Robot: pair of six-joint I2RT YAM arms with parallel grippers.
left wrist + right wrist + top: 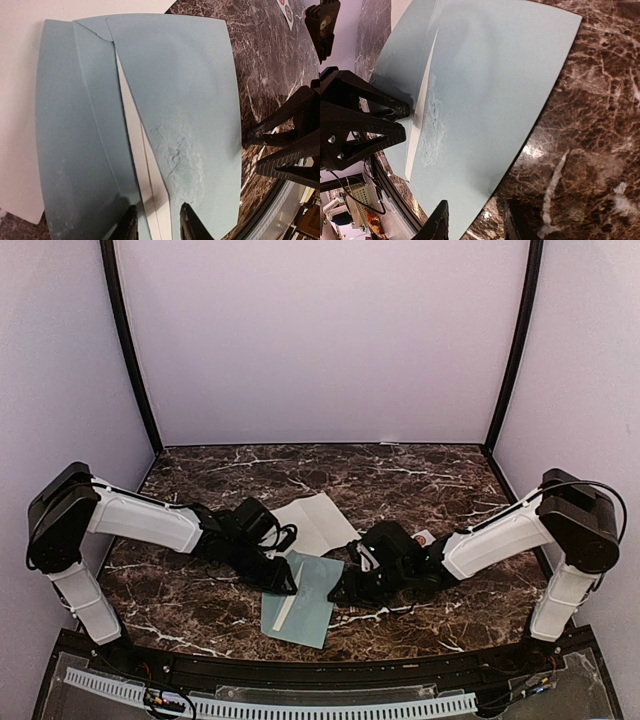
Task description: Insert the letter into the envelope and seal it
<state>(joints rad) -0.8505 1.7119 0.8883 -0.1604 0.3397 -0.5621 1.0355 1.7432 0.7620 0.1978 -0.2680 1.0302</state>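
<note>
Left tool hangs low over one end of the envelope, its two fingers a little apart, the whitish inside of the envelope showing in the gap and nothing clamped. Right tool sits at the opposite side, fingers likewise parted, one above the paper and one above the stone, straddling the envelope's edge. The pale teal envelope lies flat near the front middle of the desk, between the two tools, its far end overlapping the letter, a plain white sheet. A scuffed, wrinkled patch marks the envelope beside the white wedge. The desk is glossy dark brown marble pattern with white veins. A small strip of round stickers lies by the right arm, apart from the envelope. Pale lilac walls close three sides, with black posts at the back corners.
</note>
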